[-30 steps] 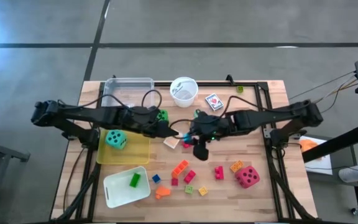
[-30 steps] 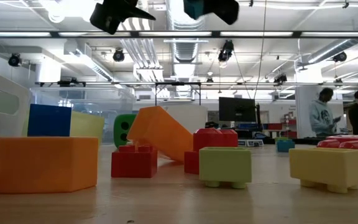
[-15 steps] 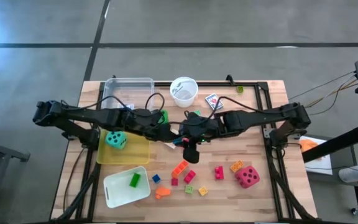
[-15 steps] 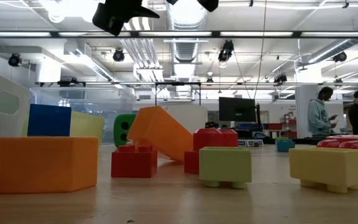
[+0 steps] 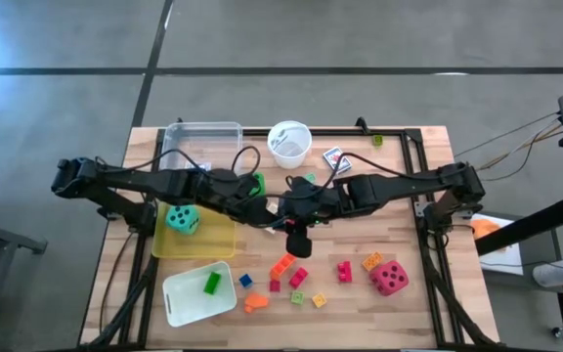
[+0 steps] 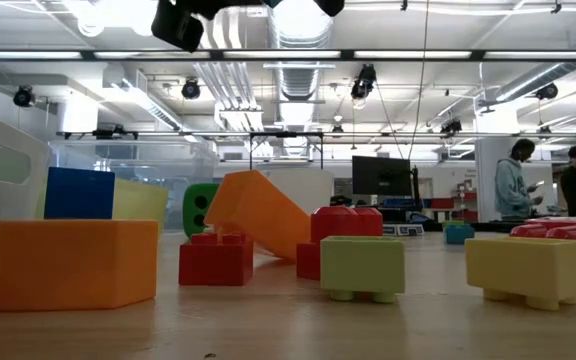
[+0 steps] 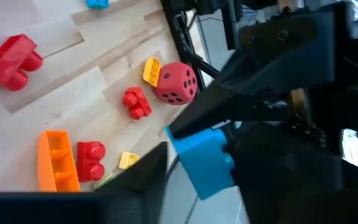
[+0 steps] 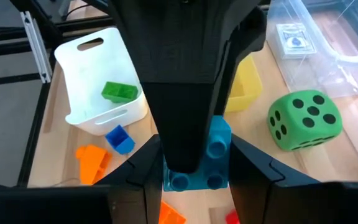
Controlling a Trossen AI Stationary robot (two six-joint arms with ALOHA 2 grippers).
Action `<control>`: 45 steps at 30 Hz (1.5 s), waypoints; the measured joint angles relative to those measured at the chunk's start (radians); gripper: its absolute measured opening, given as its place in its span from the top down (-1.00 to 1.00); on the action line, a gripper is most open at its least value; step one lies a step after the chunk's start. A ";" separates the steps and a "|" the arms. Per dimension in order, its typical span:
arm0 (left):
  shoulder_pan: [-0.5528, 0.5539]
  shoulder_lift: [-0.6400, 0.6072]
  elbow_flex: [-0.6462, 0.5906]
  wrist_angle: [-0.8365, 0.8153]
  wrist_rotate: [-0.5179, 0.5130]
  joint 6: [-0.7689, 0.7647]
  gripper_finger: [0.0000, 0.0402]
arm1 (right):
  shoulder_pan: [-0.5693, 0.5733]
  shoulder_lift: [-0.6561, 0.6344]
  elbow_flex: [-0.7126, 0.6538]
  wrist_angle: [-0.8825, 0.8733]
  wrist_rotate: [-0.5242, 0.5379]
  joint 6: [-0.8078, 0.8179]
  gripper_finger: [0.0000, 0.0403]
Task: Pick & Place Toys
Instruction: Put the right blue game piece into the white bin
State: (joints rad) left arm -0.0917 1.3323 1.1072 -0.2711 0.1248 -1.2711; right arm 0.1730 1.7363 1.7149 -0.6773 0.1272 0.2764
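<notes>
Meanwhile the right pincer clenches one teal block (image 8: 197, 163), the left is closing on it; white tray (image 5: 179, 298) holds a green block (image 5: 211, 283).

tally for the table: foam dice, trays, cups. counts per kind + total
Foam dice: 3 (green die, teal die, red die)
Trays: 3 (clear tray, yellow tray, white tray)
White cup: 1
Total: 7

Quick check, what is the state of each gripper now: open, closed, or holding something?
Left gripper: at the blue block above mid-table; partly open, closing on it.
Right gripper: closed, holding the blue block.
</notes>
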 joint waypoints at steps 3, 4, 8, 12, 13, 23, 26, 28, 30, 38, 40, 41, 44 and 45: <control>0.000 0.000 0.000 0.007 0.002 -0.002 0.59 | 0.000 -0.001 0.000 -0.005 0.008 -0.006 0.37; 0.001 -0.001 0.000 0.009 0.003 -0.012 0.67 | 0.001 -0.002 0.000 -0.008 0.016 -0.009 0.37; 0.001 -0.002 -0.001 0.015 0.005 -0.011 0.74 | 0.001 -0.003 0.003 -0.010 0.014 -0.011 0.37; 0.001 -0.002 -0.001 0.016 0.006 -0.004 0.74 | 0.001 -0.004 0.004 -0.009 0.009 -0.010 0.36; 0.001 -0.002 -0.001 0.016 0.007 -0.002 0.74 | 0.001 -0.004 0.004 -0.009 0.008 -0.006 0.30; -0.002 -0.005 -0.004 0.001 0.027 0.034 0.74 | -0.002 -0.011 0.016 -0.001 -0.050 0.015 -0.51; -0.001 -0.008 -0.004 -0.006 0.070 0.056 0.74 | -0.002 -0.016 0.017 -0.011 -0.050 0.017 -0.63; -0.003 -0.016 -0.003 -0.027 0.110 0.096 0.74 | -0.001 -0.024 0.017 -0.038 -0.050 0.020 -0.68; -0.009 -0.022 -0.002 -0.075 0.155 0.201 0.74 | -0.001 -0.028 0.017 -0.082 -0.050 0.009 -0.70; -0.112 -0.077 -0.002 -0.599 0.234 0.379 0.74 | -0.003 -0.060 0.016 -0.209 -0.048 -0.037 -0.71; -0.156 -0.088 -0.002 -0.705 0.219 0.378 0.74 | -0.004 -0.065 0.016 -0.207 -0.025 -0.035 -0.71; -0.182 -0.090 -0.002 -0.746 0.206 0.377 0.74 | -0.004 -0.068 0.016 -0.209 0.001 -0.035 -0.71; -0.272 -0.092 -0.002 -0.831 0.177 0.345 0.74 | -0.004 -0.075 0.016 -0.210 0.075 -0.035 -0.71; -0.302 -0.092 -0.003 -0.844 0.168 0.322 0.74 | -0.004 -0.076 0.016 -0.209 0.088 -0.035 -0.71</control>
State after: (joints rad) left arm -0.3942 1.2404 1.1044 -1.1152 0.2927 -0.9493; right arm 0.1686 1.6598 1.7309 -0.8867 0.2155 0.2417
